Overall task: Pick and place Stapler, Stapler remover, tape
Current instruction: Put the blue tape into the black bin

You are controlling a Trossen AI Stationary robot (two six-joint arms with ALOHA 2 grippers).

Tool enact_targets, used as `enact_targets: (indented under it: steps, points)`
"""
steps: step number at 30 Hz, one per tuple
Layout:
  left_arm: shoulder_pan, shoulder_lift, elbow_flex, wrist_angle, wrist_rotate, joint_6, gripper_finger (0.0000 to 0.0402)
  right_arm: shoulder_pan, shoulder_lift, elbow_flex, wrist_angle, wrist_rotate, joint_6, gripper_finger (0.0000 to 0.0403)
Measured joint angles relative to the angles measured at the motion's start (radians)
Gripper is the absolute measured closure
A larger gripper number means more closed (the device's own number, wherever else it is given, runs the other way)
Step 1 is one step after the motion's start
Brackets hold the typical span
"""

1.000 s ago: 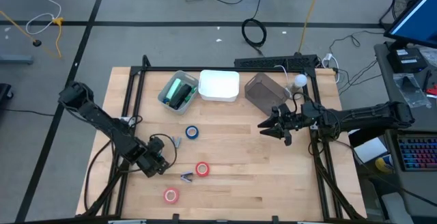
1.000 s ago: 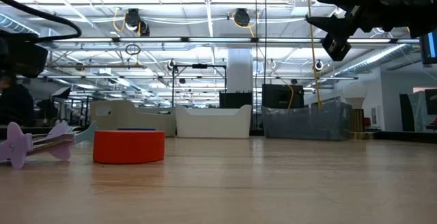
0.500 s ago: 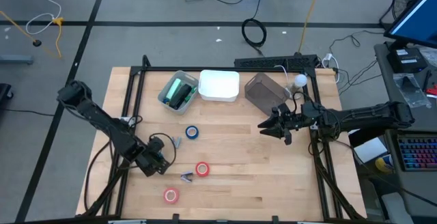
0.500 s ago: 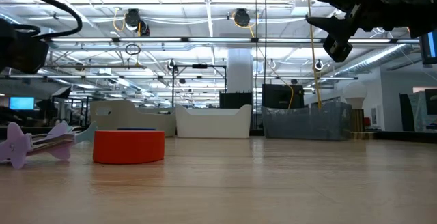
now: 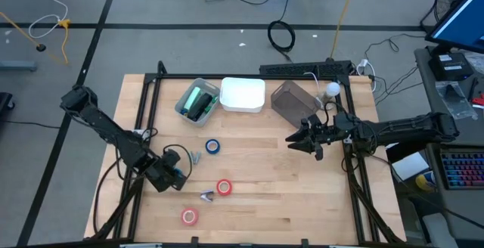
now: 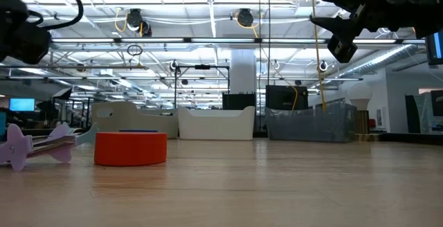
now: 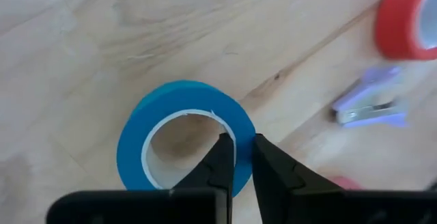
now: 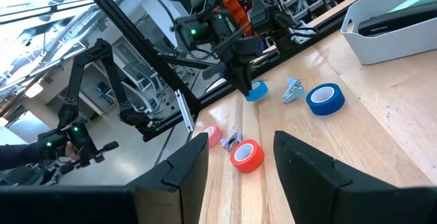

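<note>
Left gripper [image 7: 236, 157] pinching the wall of a blue tape roll [image 7: 136, 138], lifted just above the counter [image 5: 302, 203] near its left edge. Right gripper [image 5: 296, 141] spread, empty, hovering beside the dark bin [image 5: 290, 100]. Clear bin [image 5: 186, 110] holding a green stapler [image 5: 198, 99]; white bin's [image 5: 243, 95] contents unclear. Second blue roll [image 5: 213, 147], red roll [image 5: 224, 187], pink roll [image 5: 189, 216] and purple staple remover [image 5: 206, 196] lying loose on the counter

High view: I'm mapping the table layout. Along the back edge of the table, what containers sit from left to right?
Clear bin holding green and black items → white tray → dark translucent bin.
</note>
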Motion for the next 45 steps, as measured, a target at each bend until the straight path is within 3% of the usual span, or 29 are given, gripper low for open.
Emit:
enact_targets:
  steps: [4,8,13,16,21,25,35,45]
  points:
    - [0.028,-0.068,0.019,0.025,-0.036,0.012,0.0377,0.0,0.0,0.0,0.003,0.009,-0.009,0.0243]
    - [0.062,-0.151,0.05,0.143,-0.201,0.1,0.0381,0.0,0.0,0.001,0.008,0.073,-0.009,0.0243]
    - [0.119,-0.213,0.08,0.359,-0.428,0.338,0.0372,0.0,0.0,0.001,0.01,0.13,-0.014,0.0243]
    - [0.172,-0.217,0.081,0.527,-0.458,0.495,0.0369,0.0,0.0,0.001,0.034,0.156,-0.01,0.0243]
    - [0.264,-0.18,0.082,0.799,-0.398,0.694,0.0375,0.013,0.028,0.001,0.184,0.158,-0.095,0.0243]
    - [0.345,-0.125,0.082,0.989,-0.288,0.753,0.0375,0.044,0.095,0.009,0.339,0.183,-0.257,0.0243]
    - [0.495,0.058,0.082,1.347,-0.029,0.656,0.0373,0.082,0.369,0.288,0.247,0.184,-0.558,0.024]
    - [0.528,0.122,0.082,1.455,0.025,0.593,0.0372,0.079,0.505,0.431,0.197,0.187,-0.666,0.02]
